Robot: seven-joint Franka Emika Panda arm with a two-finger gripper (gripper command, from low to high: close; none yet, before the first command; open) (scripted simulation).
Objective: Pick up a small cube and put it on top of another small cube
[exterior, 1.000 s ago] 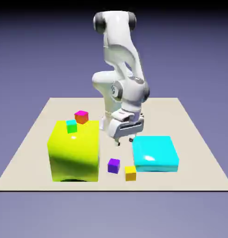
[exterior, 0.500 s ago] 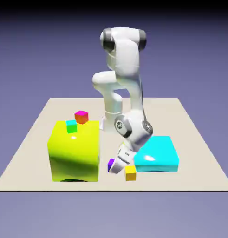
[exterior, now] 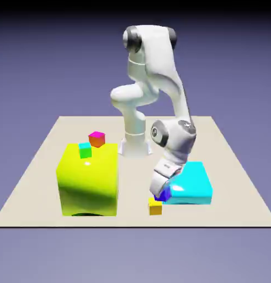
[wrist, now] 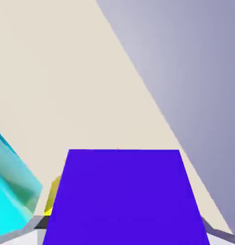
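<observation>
The end effector (exterior: 161, 193), clamped on the purple cube (exterior: 163, 194), has swung rightward above the yellow cube (exterior: 155, 207); it should centre squarely before lowering.

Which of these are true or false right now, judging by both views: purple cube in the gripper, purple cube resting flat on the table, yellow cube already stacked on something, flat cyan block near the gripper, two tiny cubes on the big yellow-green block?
1. The gripper holds the purple cube. True; the cube fills the space between the fingertips in the hand view.
2. The purple cube rests flat on the table. False; it is lifted, just above the yellow cube.
3. The yellow cube is stacked on something. False; it sits on the table.
4. The cyan block lies beside the gripper. True.
5. The yellow-green block carries two tiny cubes. True; the green cube is on it, and so is the pink-orange cube.
</observation>
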